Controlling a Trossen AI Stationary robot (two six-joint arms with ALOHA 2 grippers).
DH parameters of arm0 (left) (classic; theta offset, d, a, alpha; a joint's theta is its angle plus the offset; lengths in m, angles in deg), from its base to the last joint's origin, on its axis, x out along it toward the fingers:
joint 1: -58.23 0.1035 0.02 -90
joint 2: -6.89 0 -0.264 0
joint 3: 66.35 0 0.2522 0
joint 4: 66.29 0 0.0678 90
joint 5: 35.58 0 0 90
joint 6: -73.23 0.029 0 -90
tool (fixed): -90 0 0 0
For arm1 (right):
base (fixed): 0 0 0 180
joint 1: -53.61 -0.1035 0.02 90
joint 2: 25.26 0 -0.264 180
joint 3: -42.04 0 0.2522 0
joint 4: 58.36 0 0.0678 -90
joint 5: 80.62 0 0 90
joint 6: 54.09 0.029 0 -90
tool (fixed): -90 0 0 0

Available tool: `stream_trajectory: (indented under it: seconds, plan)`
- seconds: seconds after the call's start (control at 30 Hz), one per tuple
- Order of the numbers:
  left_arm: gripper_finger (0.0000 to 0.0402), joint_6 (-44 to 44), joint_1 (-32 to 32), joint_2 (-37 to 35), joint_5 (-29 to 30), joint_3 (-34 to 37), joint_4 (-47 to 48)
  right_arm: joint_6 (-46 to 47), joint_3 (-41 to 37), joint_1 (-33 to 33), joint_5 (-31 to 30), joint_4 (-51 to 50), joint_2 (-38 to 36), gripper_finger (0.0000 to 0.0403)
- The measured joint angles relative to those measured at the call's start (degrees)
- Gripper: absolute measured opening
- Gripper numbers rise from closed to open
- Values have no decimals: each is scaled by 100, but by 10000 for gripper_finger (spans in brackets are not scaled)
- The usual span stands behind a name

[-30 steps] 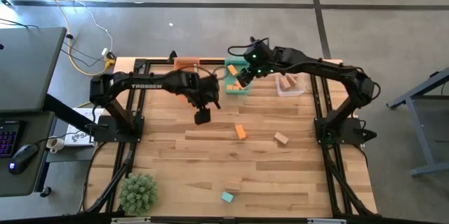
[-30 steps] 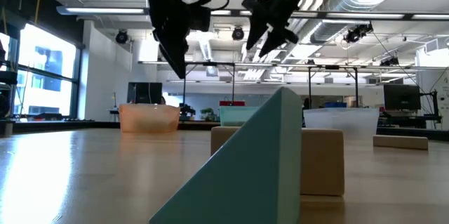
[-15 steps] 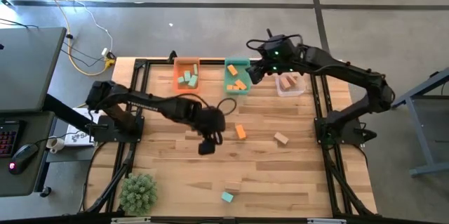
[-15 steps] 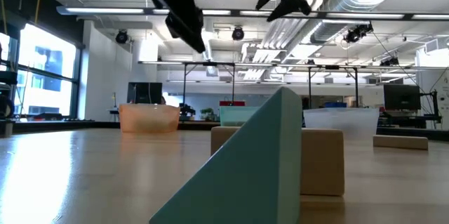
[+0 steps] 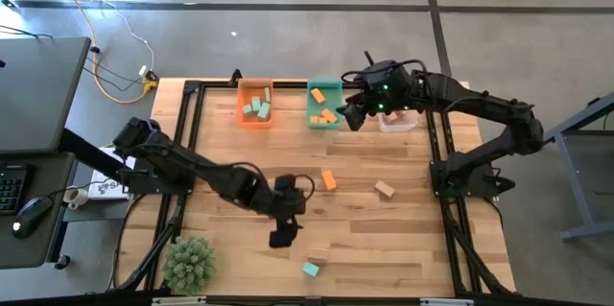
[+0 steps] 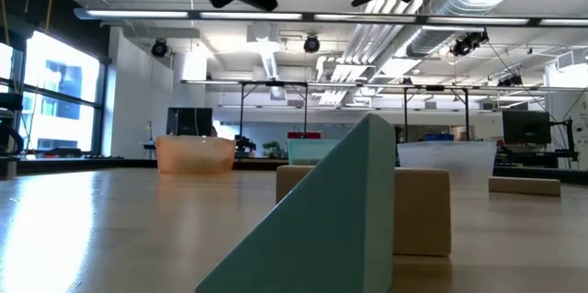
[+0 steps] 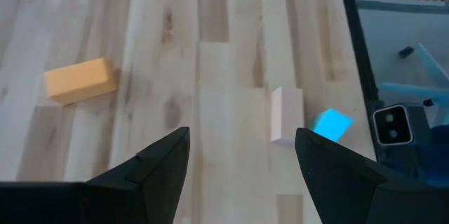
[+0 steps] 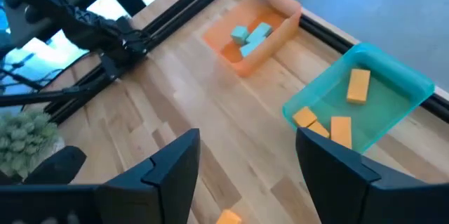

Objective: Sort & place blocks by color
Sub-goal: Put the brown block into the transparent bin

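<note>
From above: left gripper [image 5: 279, 238] well above the bench [image 5: 230, 248] near the front, fingers spread and empty, close to a wood block [image 5: 318, 252] and a teal block [image 5: 311, 270]; right gripper [image 5: 353, 114] hanging by the back edge between the teal bin [image 5: 323, 86] and the clear bin [image 5: 404, 126], fingers parted, nothing held. Four loose blocks counted on the bench: one orange [image 5: 329, 180], two wood with the second at [image 5: 385, 189], one teal. Three bins along the back: the orange bin [image 5: 241, 107] with about three teal blocks, the teal bin with about four orange blocks, the clear bin with pale pieces too small to count. A fuzzy green plant [image 5: 189, 264] at the front left corner. Low view: a teal block [image 6: 340, 215] filling the foreground, touching a wood block [image 6: 418, 210] behind it; both grippers only dark shapes at the top edge. Left wrist view: fingers [image 7: 151, 171] wide apart over bare bench, one orange block [image 7: 79, 81], one wood block [image 7: 287, 115] and one teal block [image 7: 331, 124] ahead. Right wrist view: fingers [image 8: 172, 164] apart and empty; three teal blocks in the orange bin [image 8: 279, 6], four orange blocks in the teal bin [image 8: 414, 80].
</note>
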Motion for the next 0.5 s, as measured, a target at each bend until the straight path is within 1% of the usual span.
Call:
stream_trajectory:
  seconds: [0.3,0.4,0.5]
  plan:
    - [247,-25,-424,639,195,-1,-972,147,-2,-420,-308,-175,17,222]
    - [246,-64,-482,848,186,-4,-1186,156,-1,-539,-406,-272,17,222]
    - [245,-111,-494,1059,120,10,-1199,275,-2,-649,-571,-331,17,222]
